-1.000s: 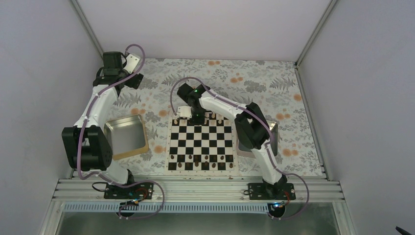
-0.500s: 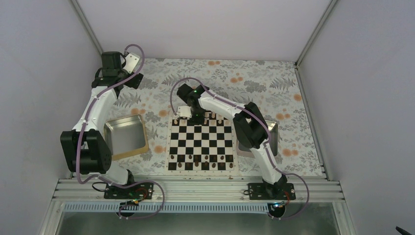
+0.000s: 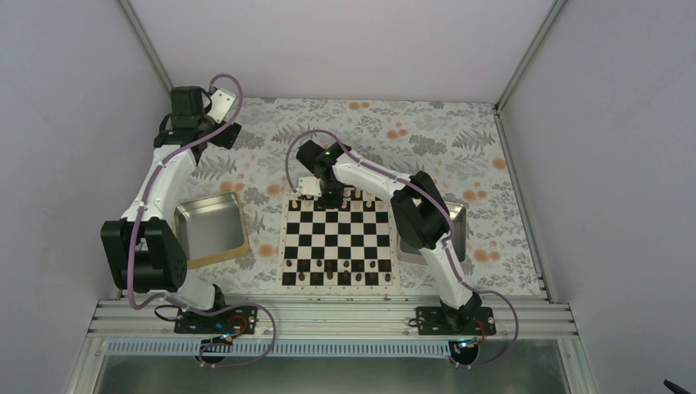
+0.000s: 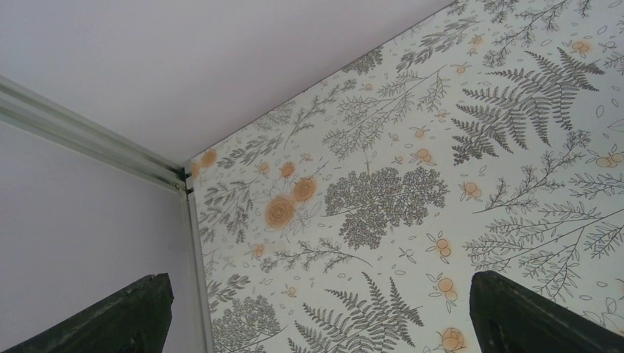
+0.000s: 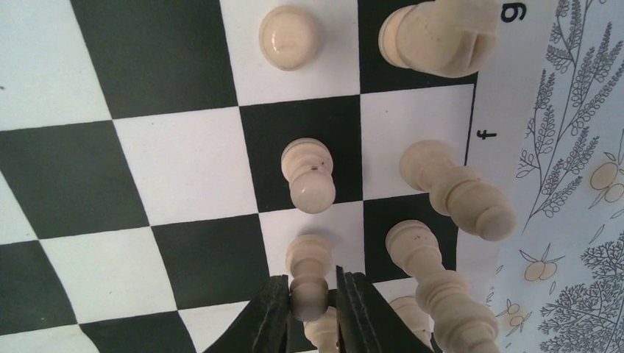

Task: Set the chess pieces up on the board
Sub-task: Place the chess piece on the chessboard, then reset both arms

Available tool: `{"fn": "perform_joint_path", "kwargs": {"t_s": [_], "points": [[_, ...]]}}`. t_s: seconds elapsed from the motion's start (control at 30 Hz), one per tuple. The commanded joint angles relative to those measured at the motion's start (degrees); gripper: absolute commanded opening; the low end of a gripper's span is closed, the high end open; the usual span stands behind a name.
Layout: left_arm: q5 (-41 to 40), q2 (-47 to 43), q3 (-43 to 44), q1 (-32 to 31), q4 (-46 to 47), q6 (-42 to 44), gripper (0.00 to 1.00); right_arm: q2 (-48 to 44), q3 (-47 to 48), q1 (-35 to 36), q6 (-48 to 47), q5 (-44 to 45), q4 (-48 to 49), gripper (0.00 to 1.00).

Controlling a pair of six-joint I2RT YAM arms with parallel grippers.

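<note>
Item: board [image 3: 336, 243], black-and-white chequered, lying flat at the middle of the floral surface [image 3: 427, 131].

Chess pieces [image 3: 361, 194]: pale tan, grouped along the board's far edge. The right wrist view showed them in two ranks beside the lettered border. Pawns stood in the inner rank and taller pieces [image 5: 456, 190] in the outer rank.

Right hand [image 5: 315, 301]: reached over the far left part of the board. Its fingers [image 5: 272, 312] were closed against the head of one pawn [image 5: 309, 265], which was upright over a white square. Whether the pawn's base touched the square could not be told.

Left hand [image 4: 316, 316]: held near the far left corner of the surface, fingers spread wide, holding nothing.

Dark chessmen [image 3: 336, 267]: in the two near ranks.

Steel trays: one [image 3: 209, 230] left of the board, one [image 3: 460, 226] right of it and partly hidden by the right arm.
</note>
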Motion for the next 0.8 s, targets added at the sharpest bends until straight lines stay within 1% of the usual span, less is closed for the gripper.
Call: {"fn": "perform_joint_path", "kwargs": {"t_s": [0.0,0.03,0.07,0.3,0.37,0.4,0.43,0.47,0.5,0.57,0.67,0.77], "points": [[1.87,-1.61,-0.36,-0.24,0.48,0.17,1.0,0.68,0.38,-0.15,0.9,0.79,0.91,0.23],[1.94,-1.65,-0.4,-0.24,0.58,0.17,1.0,0.64,0.49,-0.11,1.03,0.86,1.02,0.28],[1.88,-1.67,-0.44,-0.24,0.59,0.17,1.0,0.5,0.54,-0.12,1.17,0.93,1.1,0.31],[2.04,-2.17,-0.45,-0.24,0.6,0.26,1.0,-1.56,1.66,-0.08,1.58,0.84,-0.44,0.36],[1.86,-2.49,-0.68,-0.24,0.97,0.24,1.0,-3.82,2.74,-0.12,2.0,0.28,-1.71,0.43],[1.79,-2.62,-0.78,-0.26,1.15,0.19,1.0,-5.47,3.47,-0.11,2.13,-0.45,-2.35,0.51],[1.66,-2.84,-0.98,-0.32,1.44,0.05,1.0,-7.34,3.85,-0.12,2.59,-1.13,-2.7,0.62],[1.48,-2.97,-1.04,-0.25,1.78,-0.2,1.0,-9.38,4.32,-0.4,3.1,-1.81,-2.52,0.93],[1.54,-3.07,-0.97,-0.23,1.85,-0.38,1.0,-11.74,4.48,-0.68,3.74,-2.42,-2.18,0.99],[1.96,-3.25,-0.95,-0.24,1.83,-0.38,1.0,-16.52,3.33,-1.51,5.08,-1.59,-0.11,1.0],[2.38,-3.5,-1.22,-0.2,2.21,-0.4,1.0,-23.58,-2.98,-2.17,7.95,6.26,8.44,1.0],[3.59,-3.52,-1.4,-0.24,2.51,-0.37,1.0,-27.18,-8.47,-2.92,8.57,11.48,14.9,1.0]]}}
